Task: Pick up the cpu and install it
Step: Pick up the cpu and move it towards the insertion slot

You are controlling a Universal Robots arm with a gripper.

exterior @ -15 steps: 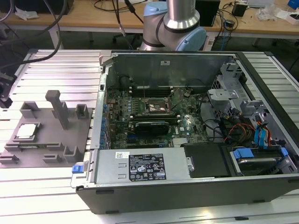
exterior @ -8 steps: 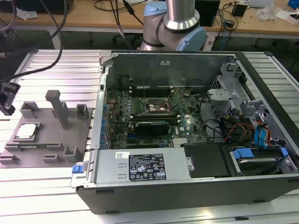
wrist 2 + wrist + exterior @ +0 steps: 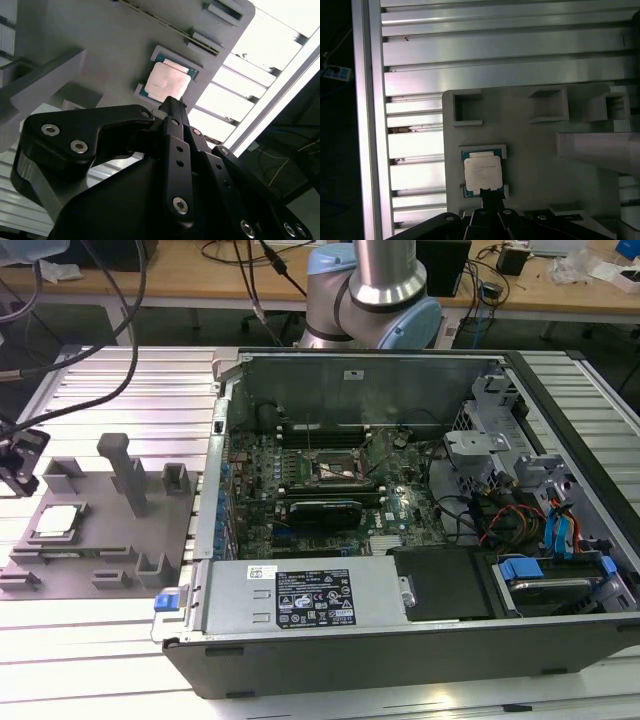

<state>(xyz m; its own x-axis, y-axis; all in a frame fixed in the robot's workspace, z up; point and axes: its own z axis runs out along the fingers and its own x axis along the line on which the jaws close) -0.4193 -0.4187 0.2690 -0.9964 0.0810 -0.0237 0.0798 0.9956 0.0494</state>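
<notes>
Cpu [image 3: 481, 172] is found lying flat, metal top up, in a shallow nest on the grey tray [image 3: 110, 550]. It is boxed in by low corner lips, so it is kept square and cannot slide. The tray is set on the slatted table [image 3: 90, 640] at the exterior view's left, just beside the open computer case [image 3: 400, 660].

The case is laid on its side with the panel off, so the motherboard [image 3: 300, 525] and the black socket [image 3: 335, 472] are faced upward and can be reached from above. The socket is well apart from the cpu, and whether its bracket is raised cannot be told.

Gripper [image 3: 488, 195] is held over the tray. In both wrist views its tip is placed just beside one edge of the cpu, and no contact can be made out. The claw is judged closed, tips brought together, with nothing gripped. It is pointed down at the chip, clear of the tray's tall post [image 3: 125, 475].

Pick is judged not yet made, and nothing is installed
</notes>
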